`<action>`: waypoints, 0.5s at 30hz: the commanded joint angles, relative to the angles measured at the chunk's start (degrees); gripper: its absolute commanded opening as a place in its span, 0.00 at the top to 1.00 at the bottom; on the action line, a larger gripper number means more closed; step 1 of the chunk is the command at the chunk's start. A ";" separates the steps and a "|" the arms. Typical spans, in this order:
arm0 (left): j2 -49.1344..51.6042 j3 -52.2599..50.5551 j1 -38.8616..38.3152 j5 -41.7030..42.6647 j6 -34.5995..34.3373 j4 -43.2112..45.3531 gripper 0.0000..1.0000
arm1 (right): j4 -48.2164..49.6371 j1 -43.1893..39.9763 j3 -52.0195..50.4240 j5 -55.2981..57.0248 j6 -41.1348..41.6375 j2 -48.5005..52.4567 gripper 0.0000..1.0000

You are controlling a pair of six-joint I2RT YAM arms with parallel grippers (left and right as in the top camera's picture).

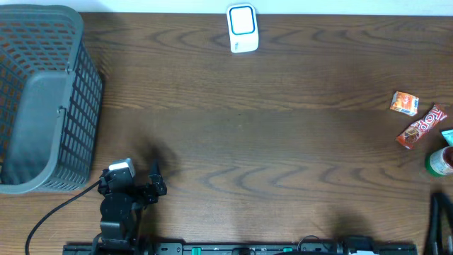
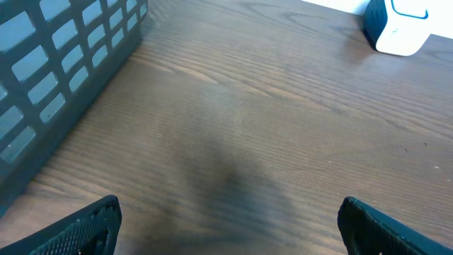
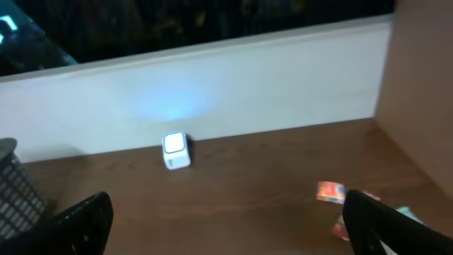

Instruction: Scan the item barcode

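The white barcode scanner (image 1: 242, 28) with a blue-lit face stands at the table's far edge; it also shows in the left wrist view (image 2: 396, 28) and the right wrist view (image 3: 175, 150). The items lie at the right edge: an orange packet (image 1: 404, 103) (image 3: 330, 191), a red candy bar (image 1: 422, 126) and a green-capped container (image 1: 439, 161). My left gripper (image 1: 157, 180) (image 2: 228, 209) is open near the front left, with only bare wood between its fingers. My right gripper (image 3: 228, 200) is open and empty, and only a dark part of that arm (image 1: 433, 219) shows at the front right corner.
A large grey mesh basket (image 1: 42, 99) (image 2: 64, 64) fills the left side, close beside the left arm. A teal object (image 1: 447, 136) is cut off by the right edge. A white wall (image 3: 212, 85) runs behind the scanner.
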 commanded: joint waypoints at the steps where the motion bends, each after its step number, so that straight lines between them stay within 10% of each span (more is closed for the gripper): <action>1: -0.09 -0.31 0.24 -0.15 1.03 -0.17 0.02 | -1.18 0.24 -1.46 3.39 -3.21 -5.81 0.01; 15: -0.09 -0.31 0.24 -0.15 1.03 -0.17 0.02 | 29.09 0.09 -43.39 3.30 -8.74 -32.57 0.01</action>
